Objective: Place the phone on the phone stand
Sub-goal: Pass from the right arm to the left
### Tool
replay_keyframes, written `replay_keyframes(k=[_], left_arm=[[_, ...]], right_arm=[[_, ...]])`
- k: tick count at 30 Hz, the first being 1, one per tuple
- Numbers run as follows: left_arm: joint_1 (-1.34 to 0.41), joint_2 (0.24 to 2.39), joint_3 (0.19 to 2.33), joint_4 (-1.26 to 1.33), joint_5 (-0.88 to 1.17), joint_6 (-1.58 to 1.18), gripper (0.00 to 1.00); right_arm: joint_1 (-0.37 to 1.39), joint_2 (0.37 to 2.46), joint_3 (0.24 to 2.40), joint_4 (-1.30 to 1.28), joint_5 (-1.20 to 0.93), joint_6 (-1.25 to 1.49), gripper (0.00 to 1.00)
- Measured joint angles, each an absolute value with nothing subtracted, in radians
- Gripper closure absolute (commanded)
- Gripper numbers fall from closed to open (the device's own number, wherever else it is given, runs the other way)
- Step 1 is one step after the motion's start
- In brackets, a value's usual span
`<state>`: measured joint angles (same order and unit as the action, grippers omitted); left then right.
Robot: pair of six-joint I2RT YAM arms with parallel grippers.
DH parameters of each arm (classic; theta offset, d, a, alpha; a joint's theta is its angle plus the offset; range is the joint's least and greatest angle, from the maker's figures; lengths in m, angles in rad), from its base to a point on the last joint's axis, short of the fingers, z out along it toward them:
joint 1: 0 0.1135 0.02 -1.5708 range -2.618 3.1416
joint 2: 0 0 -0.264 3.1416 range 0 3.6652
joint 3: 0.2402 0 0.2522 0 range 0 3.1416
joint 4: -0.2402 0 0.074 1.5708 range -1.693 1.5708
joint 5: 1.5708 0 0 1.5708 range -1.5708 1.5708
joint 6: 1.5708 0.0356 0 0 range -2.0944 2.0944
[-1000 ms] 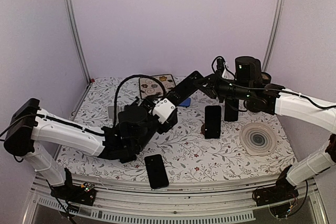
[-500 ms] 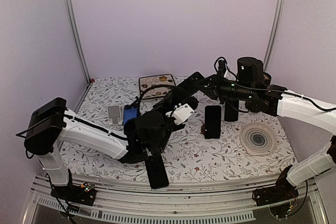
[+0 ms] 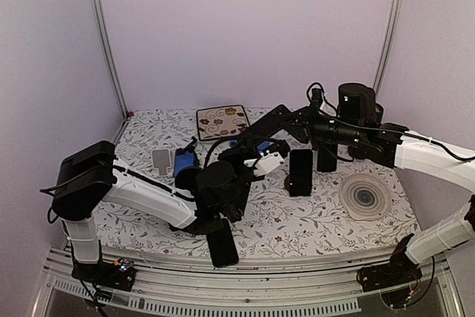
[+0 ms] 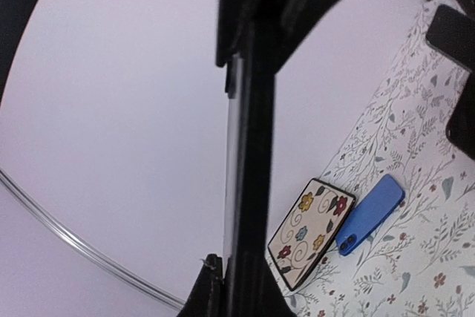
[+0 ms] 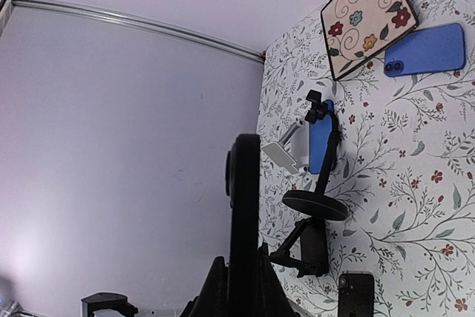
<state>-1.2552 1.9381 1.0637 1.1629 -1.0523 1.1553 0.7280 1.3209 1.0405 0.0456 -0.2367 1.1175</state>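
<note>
Editor: Phone first: where is it, and who has it?

Stringer: Black, flat on the table at 6 o'clock, apparently free. The left arm bends right over its far end — likely because that arm sits nearest. Yet the left gripper points up toward the back wall, jaws drawn narrow; whether anything sits between them I cannot tell.

Editor: And the right?

Stringer: The right gripper is closed on another black phone, held aloft over mid-table and aimed toward 9 o'clock. There the phone stand, black and round-based, shows no phone on it; a small white holder sits just beside. My read: it is holding that phone out to the left gripper.

Editor: Setting?

Stringer: Floral print covers the table. A flowered tile and a blue phone lie at 12 o'clock, a grey ringed disc at 4 — all well apart from the black phone. Pale lilac walls, aluminium rails in the corners.
</note>
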Motion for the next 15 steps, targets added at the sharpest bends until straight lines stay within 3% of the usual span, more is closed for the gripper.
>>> replay_keyframes(k=[15], left_arm=[[-1.259,1.951,1.067,1.177,-1.060,1.230,1.00]], right_arm=[[0.733,1.310,1.021,0.049,-0.227,1.125,0.96]])
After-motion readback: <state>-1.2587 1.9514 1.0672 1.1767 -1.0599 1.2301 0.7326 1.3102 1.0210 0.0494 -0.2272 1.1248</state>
